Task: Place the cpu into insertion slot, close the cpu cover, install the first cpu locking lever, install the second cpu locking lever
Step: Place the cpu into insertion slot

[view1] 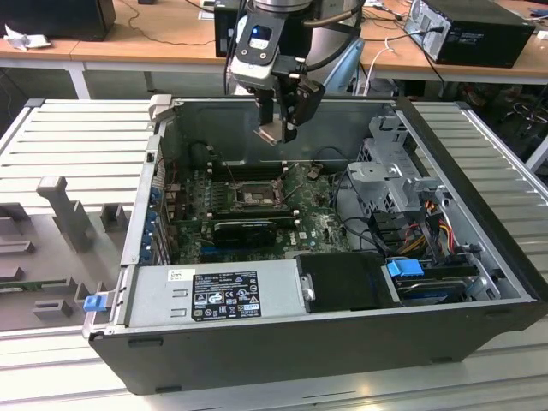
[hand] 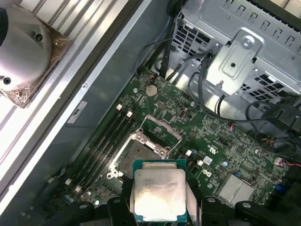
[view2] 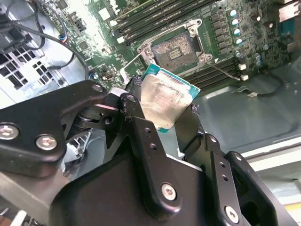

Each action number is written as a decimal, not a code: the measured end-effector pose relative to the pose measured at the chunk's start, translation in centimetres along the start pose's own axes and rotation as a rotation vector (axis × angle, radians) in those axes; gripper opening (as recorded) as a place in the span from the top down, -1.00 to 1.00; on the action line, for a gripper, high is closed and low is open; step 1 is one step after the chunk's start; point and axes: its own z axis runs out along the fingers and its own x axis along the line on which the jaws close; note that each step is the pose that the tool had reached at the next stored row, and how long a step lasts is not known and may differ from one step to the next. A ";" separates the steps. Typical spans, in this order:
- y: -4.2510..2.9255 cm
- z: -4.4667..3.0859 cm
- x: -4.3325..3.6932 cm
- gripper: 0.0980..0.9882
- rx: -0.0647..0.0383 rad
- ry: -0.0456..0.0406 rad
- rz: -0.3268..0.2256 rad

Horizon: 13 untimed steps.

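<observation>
Silver-tan and flat, the cpu (view2: pixel 167 101) sits between the two black fingers (view2: pixel 141 122) of the hand (view2: pixel 163 118). Its green rim shows beyond the fingertips. The hand is clenched on the chip, with one finger against each of two opposite edges, and the metal face is turned toward both wrist cameras.

In the exterior view the chip hangs in the air inside the open computer case (view1: pixel 342 342), well above the green circuit board (view1: pixel 318 224). It is not touching the board. The insertion slot (view1: pixel 255 197) lies below it and a little nearer that camera. In the first wrist view the slot's dark square, with its silvery rim, lies just beyond the chip's far edge, beside the rows of long memory slots (hand: pixel 106 141). The cpu cover (hand: pixel 162 128), a thin metal frame, appears swung up off the slot, which lies uncovered.

The arm (view1: pixel 287 26) comes down from above the case's rear wall. The hand points downward at a slight tilt. The case rests on a ribbed grey metal counter (view1: pixel 77 141).
</observation>
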 end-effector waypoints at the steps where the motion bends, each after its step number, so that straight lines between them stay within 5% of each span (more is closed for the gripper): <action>1: 0.00 0.01 0.00 0.03 0.000 -0.0010 0.011; 13: -0.02 0.21 -0.01 0.03 -0.004 -0.0189 0.215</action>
